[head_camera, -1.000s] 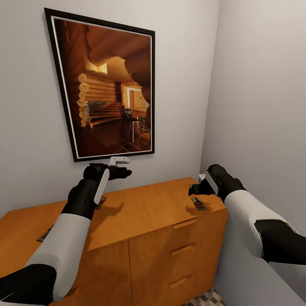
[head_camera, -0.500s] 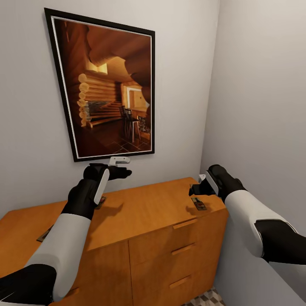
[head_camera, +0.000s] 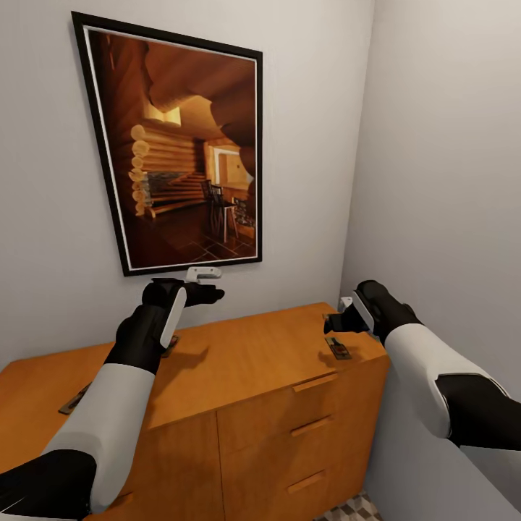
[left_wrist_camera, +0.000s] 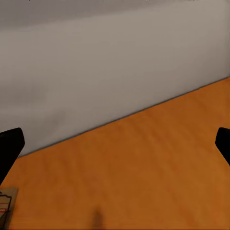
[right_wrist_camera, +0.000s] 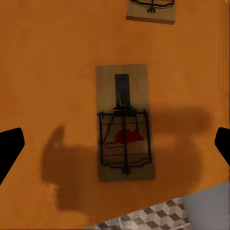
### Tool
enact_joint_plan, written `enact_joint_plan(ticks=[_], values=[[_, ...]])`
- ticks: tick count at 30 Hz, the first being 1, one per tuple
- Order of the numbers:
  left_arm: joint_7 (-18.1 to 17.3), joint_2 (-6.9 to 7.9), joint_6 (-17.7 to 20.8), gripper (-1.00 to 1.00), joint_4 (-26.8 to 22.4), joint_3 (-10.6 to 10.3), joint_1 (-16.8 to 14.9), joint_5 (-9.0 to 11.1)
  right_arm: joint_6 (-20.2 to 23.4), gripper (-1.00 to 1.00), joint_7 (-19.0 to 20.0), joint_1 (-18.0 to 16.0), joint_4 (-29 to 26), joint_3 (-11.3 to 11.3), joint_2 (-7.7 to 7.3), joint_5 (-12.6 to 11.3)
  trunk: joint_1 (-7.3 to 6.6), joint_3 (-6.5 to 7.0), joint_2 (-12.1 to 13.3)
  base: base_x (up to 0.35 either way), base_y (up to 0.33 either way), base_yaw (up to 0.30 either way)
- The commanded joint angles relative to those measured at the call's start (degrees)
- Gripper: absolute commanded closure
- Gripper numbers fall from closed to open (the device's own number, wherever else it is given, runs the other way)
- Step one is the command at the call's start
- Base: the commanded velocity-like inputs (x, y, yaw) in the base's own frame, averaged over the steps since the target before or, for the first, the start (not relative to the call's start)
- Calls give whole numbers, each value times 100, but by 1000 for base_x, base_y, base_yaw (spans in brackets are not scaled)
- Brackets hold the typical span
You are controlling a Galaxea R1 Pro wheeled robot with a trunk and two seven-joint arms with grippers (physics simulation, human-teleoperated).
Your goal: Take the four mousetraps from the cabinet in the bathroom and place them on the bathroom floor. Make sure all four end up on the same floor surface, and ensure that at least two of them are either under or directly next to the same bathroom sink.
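Your right gripper (head_camera: 334, 323) hangs with fingers spread wide, straight above a mousetrap (right_wrist_camera: 124, 123) lying flat on the cabinet (head_camera: 253, 354) top near its right end, not touching it. Your left gripper (head_camera: 211, 293) hovers parted above bare cabinet top by the wall.

My room to work is the bare top of the cabinet (head_camera: 239, 362), wide open between both arms. The wall (head_camera: 311, 145) with the framed picture (head_camera: 181, 145) closes off the cabinet's back edge, and the side wall (head_camera: 449, 181) hems in its right end, where a mousetrap (right_wrist_camera: 124, 122) lies flat.
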Motion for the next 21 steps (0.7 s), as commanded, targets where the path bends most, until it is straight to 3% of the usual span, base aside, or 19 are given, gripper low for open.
enact_joint_plan(ticks=[1, 21], values=[[4, 0, 24, -100, 2, 1, -4, 21, 21, -100, 50, -3, -7, 27, -7, 39, 1, -7, -4, 142, -101, 0], [13, 5, 21, -100, 52, 1, -5, 1, 21, -100, 53, -3, -3, 27, -14, 31, 1, -7, -4, 42, -30, 0]])
